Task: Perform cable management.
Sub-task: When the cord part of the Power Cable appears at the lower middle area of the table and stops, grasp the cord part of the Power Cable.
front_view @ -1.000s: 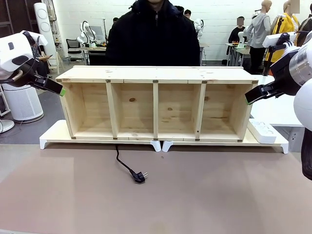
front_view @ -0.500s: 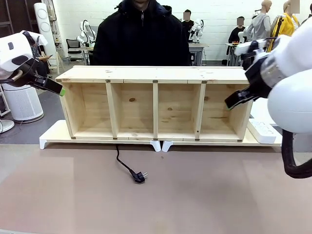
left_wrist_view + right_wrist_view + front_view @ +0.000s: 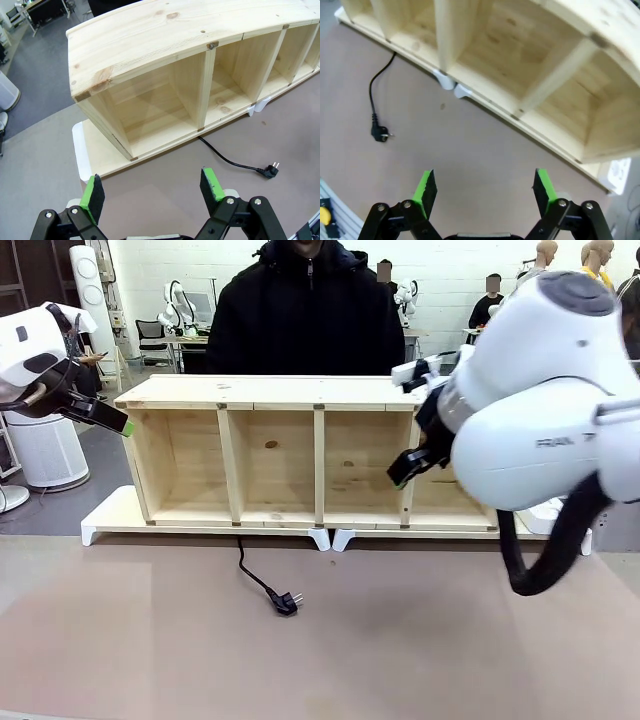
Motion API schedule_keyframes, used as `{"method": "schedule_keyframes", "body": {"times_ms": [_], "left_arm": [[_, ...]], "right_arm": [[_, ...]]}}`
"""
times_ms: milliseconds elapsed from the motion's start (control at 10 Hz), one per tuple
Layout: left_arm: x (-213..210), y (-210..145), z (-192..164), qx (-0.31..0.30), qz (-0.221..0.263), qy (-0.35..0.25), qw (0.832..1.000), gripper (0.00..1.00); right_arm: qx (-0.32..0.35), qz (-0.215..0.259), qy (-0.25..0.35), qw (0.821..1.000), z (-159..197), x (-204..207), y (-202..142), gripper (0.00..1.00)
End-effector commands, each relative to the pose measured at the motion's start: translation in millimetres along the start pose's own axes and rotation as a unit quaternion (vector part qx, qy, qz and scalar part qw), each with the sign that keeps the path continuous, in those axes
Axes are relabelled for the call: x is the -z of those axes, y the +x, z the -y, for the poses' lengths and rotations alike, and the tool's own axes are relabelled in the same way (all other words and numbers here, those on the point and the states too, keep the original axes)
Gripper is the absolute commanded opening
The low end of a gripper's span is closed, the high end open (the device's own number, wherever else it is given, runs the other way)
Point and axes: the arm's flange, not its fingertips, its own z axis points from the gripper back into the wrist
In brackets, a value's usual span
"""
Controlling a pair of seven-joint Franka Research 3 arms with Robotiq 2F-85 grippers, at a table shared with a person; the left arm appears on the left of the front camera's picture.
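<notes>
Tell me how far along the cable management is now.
Done: nothing visible; the cable lies loose on the table before the wooden shelf, plug free. In hand: nothing; the right gripper and left gripper both hover open and empty. Left: grasp the cable and, likely, route it tidily.

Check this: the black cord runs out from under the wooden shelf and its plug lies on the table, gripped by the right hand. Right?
Not gripped: the plug lies loose on the table; the right hand is open and empty, clear of it, as the right wrist view shows.
</notes>
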Motion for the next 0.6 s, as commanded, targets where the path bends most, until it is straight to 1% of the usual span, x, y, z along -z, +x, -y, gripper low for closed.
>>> {"method": "schedule_keyframes", "body": {"times_ms": [0, 300, 400, 500], "left_arm": [[0, 0, -2, -0.001, 0.004, 0.001, 1.000, 1.00], [0, 0, -2, -0.001, 0.004, 0.001, 1.000, 1.00], [0, 0, -2, -0.001, 0.004, 0.001, 1.000, 1.00], [0, 0, -2, -0.001, 0.004, 0.001, 1.000, 1.00]], "right_arm": [[-0.009, -0.006, 0.006, 1.000, -17, 32, 28, 1.00], [-0.037, -0.030, 0.014, 0.999, -45, 80, 52, 1.00], [-0.046, -0.036, 0.023, 0.998, -53, 98, 61, 1.00], [-0.055, -0.043, 0.042, 0.997, -67, 115, 63, 1.00]]}}
